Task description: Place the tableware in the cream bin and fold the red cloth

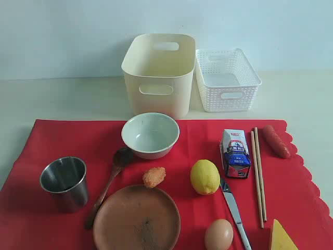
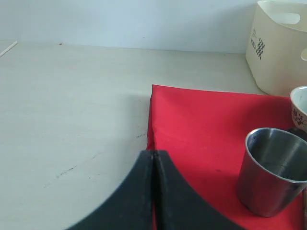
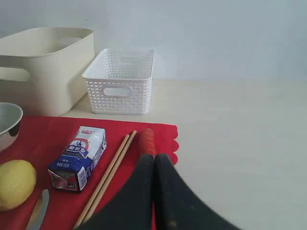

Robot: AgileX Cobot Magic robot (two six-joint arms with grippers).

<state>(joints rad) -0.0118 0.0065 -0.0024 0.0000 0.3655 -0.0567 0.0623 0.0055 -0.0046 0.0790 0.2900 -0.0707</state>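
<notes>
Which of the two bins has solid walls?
The cream bin, taller, on the left in the exterior view; the white basket beside it is lower with lattice walls.

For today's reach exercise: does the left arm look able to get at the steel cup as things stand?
Probably yes: the cup stands upright near the left gripper, nothing between them.
</notes>
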